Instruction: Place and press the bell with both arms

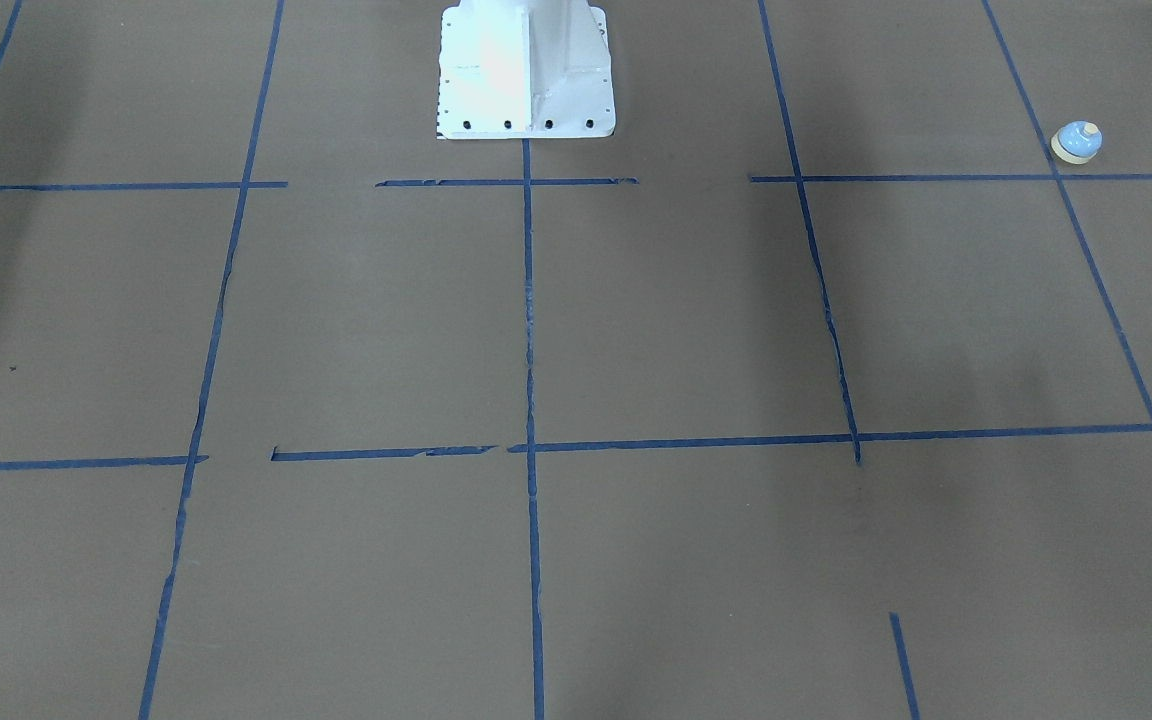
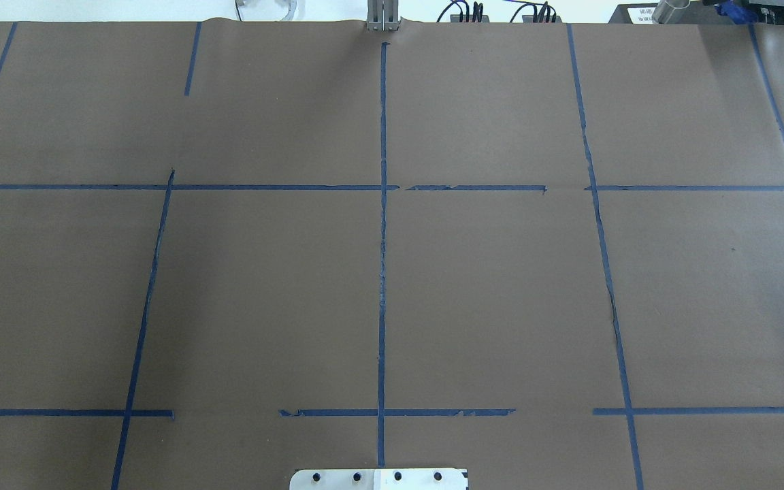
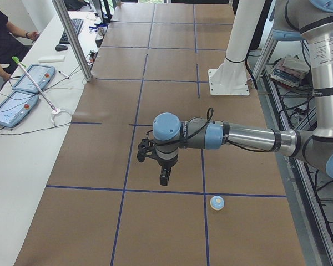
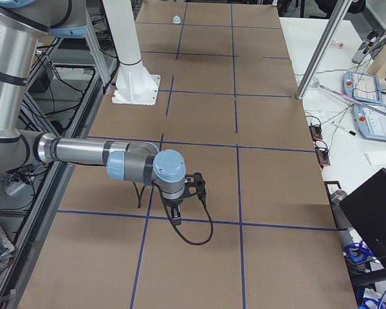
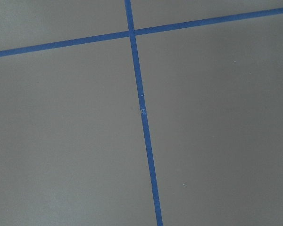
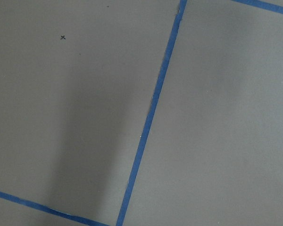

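A brown paper-covered tabletop (image 1: 696,320) fills every view, ruled into large squares by strips of blue tape (image 1: 529,330). The white pedestal (image 1: 526,70) stands bolted at the middle of the robot's edge.

The bell (image 1: 1077,142) sits upright on the paper, far out to the robot's left of the pedestal and roughly level with its foot. It is just beside a crossing of two tape strips and nothing touches it. From the table's left end the bell (image 3: 217,203) shows its blue dome and cream button, close to a tape line.

The left arm (image 3: 238,136) reaches out level over the tabletop on the same side of the pedestal as the bell. The left pincer (image 3: 163,180) points straight down, near the bell but apart from it. Whether its fingers are spread or closed cannot be told from this side view.

The right arm (image 4: 83,151) stretches out on the opposite side of the pedestal. The right pincer (image 4: 177,219) hangs downward over a tape line, with a black cable (image 4: 202,235) looping beneath it. Its fingers likewise cannot be judged. Both wrist cameras show only paper and tape.
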Action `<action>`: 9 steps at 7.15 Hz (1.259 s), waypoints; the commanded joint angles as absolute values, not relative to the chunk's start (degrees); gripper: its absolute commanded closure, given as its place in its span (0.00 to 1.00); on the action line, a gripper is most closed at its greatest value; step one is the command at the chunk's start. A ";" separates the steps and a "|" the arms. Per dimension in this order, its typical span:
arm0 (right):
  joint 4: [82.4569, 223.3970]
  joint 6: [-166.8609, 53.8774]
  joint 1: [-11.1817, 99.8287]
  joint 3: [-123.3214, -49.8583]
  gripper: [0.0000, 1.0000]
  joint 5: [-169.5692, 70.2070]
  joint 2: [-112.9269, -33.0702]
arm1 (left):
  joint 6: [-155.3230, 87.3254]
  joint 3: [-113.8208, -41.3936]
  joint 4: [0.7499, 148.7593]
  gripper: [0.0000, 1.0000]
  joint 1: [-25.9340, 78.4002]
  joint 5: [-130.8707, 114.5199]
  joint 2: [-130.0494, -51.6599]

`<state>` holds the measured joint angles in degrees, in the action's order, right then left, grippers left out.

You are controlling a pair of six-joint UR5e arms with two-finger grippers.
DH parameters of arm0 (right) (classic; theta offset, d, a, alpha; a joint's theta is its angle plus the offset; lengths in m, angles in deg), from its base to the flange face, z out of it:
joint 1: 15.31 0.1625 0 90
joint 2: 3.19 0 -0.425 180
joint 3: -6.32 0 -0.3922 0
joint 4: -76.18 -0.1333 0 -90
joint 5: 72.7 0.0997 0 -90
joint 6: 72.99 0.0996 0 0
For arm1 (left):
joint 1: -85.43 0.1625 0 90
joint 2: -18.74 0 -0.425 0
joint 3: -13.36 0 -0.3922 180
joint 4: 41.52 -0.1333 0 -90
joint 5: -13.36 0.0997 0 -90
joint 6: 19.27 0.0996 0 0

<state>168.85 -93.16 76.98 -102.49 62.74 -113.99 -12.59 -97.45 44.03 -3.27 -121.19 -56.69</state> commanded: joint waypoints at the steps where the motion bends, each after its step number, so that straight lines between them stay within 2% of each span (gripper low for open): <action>1: 168.73 -93.12 76.98 -101.96 0.00 62.82 -114.02 | -12.50 -97.82 47.05 0.00 -3.25 -121.46 -55.44; 6: 168.73 -93.03 76.89 -101.26 0.00 62.91 -114.11 | -13.20 -100.09 51.99 0.00 -2.64 -121.47 -51.68; 8: 168.73 -93.12 76.89 -100.91 0.00 63.09 -114.20 | -26.03 -100.02 54.08 0.00 10.12 -120.77 -50.96; 9: 168.73 -93.12 76.89 -100.65 0.00 63.00 -114.20 | -27.34 -99.58 63.41 0.00 11.50 -120.68 -45.82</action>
<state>168.73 -93.09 76.89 -100.97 63.07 -114.18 -23.04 -99.83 55.81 7.60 -120.93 -49.83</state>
